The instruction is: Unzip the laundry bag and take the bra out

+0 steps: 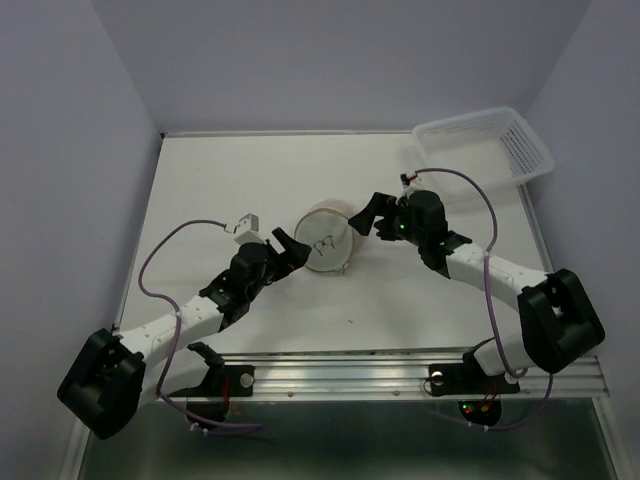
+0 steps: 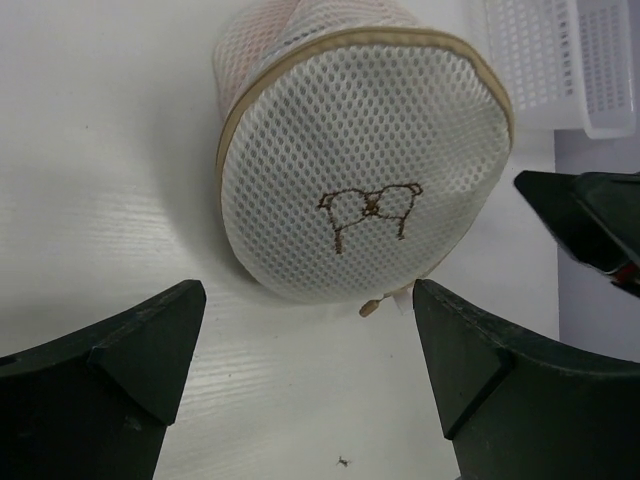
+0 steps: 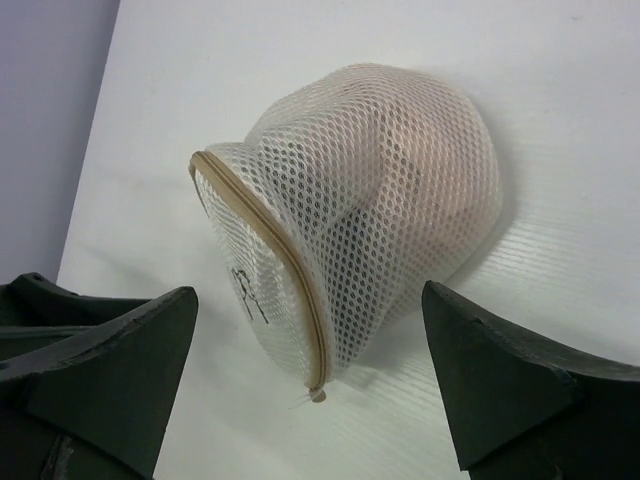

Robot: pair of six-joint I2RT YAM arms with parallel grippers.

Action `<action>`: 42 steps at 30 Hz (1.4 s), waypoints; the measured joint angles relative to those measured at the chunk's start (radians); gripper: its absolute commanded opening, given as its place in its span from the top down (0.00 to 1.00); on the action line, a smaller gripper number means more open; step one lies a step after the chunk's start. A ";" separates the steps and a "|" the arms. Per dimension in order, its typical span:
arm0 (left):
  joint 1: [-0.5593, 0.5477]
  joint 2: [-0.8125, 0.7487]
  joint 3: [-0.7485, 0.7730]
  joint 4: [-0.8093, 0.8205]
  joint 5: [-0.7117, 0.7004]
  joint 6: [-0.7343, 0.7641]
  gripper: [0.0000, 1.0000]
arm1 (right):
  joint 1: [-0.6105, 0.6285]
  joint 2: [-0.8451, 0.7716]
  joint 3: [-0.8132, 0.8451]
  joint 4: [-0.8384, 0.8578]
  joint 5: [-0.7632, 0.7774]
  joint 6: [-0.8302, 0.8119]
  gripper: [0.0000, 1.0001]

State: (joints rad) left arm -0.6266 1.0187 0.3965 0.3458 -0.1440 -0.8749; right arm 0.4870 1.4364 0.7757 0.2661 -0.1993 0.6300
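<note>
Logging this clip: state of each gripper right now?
Left gripper: open, holding nothing, facing the laundry bag.
Right gripper: open, holding nothing.

No words, numbers or brand names can be read anywhere here. The one sign is on the bag (image 2: 300, 120): a small bra outline (image 2: 370, 212) stitched in brown thread on its flat round mesh face, inside the tan rim. From above it shows only as a dark squiggle on that face. From the right wrist it is seen nearly edge-on, too skewed to make out.
</note>
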 measured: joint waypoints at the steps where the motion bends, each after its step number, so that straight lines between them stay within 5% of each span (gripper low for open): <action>1: -0.016 0.025 -0.018 0.027 -0.013 -0.020 0.05 | 0.000 -0.023 -0.006 -0.006 0.012 -0.016 0.00; 12: -0.063 0.183 -0.190 0.339 -0.093 -0.055 0.12 | 0.000 -0.182 -0.130 -0.068 0.019 -0.142 0.00; 27: -0.064 0.551 -0.238 0.872 -0.069 -0.067 0.21 | 0.000 -0.289 -0.222 -0.068 -0.064 -0.193 0.00; 42: -0.056 0.740 -0.222 1.079 -0.056 -0.077 0.39 | 0.000 -0.310 -0.237 -0.056 -0.112 -0.220 0.00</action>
State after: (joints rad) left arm -0.6830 1.7588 0.1745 1.4246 -0.1997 -0.9520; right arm 0.4870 1.1263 0.5385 0.2100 -0.3111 0.4099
